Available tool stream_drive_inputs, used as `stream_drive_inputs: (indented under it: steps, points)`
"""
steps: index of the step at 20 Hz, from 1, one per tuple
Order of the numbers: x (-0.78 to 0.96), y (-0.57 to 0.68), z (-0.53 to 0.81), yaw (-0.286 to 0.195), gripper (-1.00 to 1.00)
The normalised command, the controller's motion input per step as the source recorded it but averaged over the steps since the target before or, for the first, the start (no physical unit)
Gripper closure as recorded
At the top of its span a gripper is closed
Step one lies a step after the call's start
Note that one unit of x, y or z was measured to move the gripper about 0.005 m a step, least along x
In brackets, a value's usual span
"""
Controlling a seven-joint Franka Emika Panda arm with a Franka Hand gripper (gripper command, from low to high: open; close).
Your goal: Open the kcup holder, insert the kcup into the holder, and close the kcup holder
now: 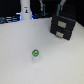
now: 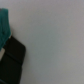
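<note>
The gripper is open: the exterior view shows the two fingers wide apart. In the exterior view, two teal fingertips show at the top of the frame, right of centre, one at the holder's back left edge and one left of it.

That exterior view takes in the whole scene. On the white table the kcup stands upright, a small white pod with a green round top, a little left of centre in the lower half of the frame. It is well apart from the holder, the black box at the upper right, tilted in the frame, with two drawer fronts with slot handles; both look closed. The robot's white base column with blue lights at its foot stands at the upper left, by the table's far edge.

The wrist view shows none of that. It is mostly bare white surface, with a teal shape at the upper left edge and a black block at the lower left, touching it. Both are too blurred to identify.
</note>
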Motion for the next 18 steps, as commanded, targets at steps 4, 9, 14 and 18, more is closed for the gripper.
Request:
stream_drive_inputs:
  steps: [4, 9, 14, 18]
  points:
    - [-0.35, 0.66, -0.02, -0.166, -1.00]
    - [-0.31, 0.65, -0.06, -0.164, -1.00]
    - [-0.28, 0.64, -0.17, -0.170, -1.00]
    - [-0.23, 0.60, -0.23, -0.163, -1.00]
